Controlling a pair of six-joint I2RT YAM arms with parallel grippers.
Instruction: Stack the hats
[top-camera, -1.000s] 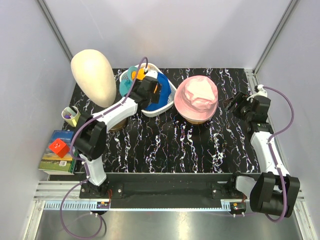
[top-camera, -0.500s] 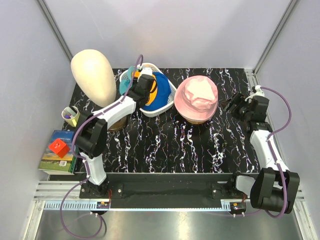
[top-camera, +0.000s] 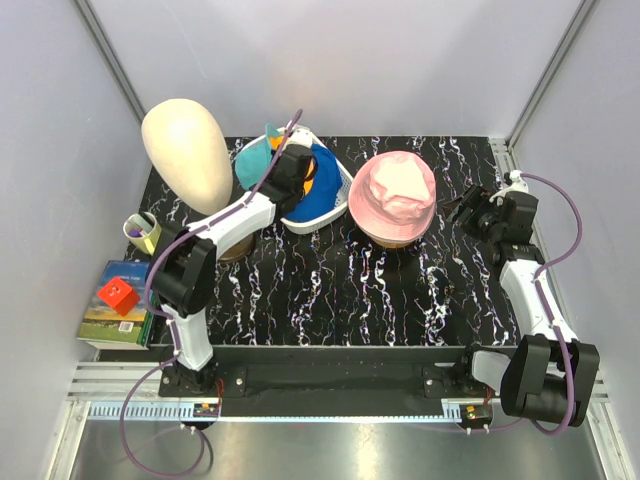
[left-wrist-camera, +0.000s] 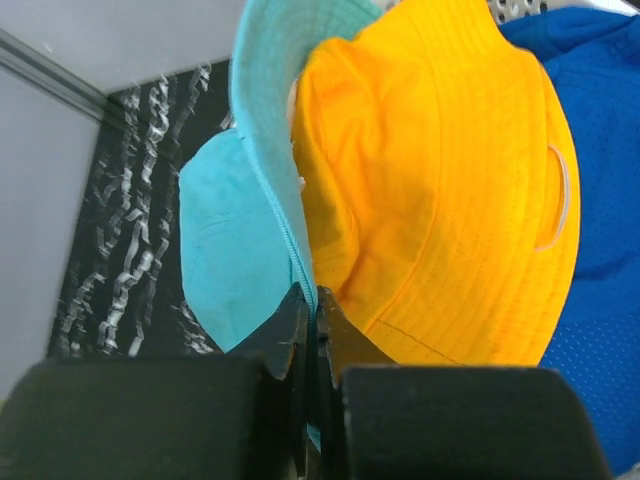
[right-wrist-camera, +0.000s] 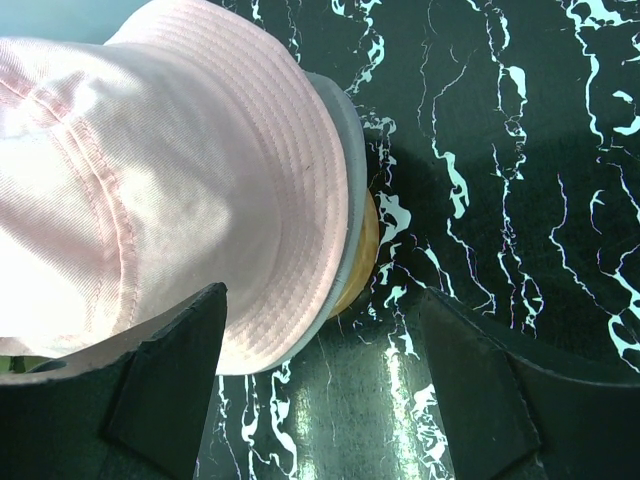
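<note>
One black marbled table (top-camera: 330, 290), grey walls (top-camera: 350, 60); left gripper (left-wrist-camera: 312, 300) pinches teal hat (left-wrist-camera: 225, 240) brim, right gripper (right-wrist-camera: 320, 295) spread beside pink hat (right-wrist-camera: 170, 180).

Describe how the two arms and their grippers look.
The left arm and right arm have white links, black joints and black bases. A purple cable loops along each. The left gripper and right gripper have matte black, angular fingers.
</note>
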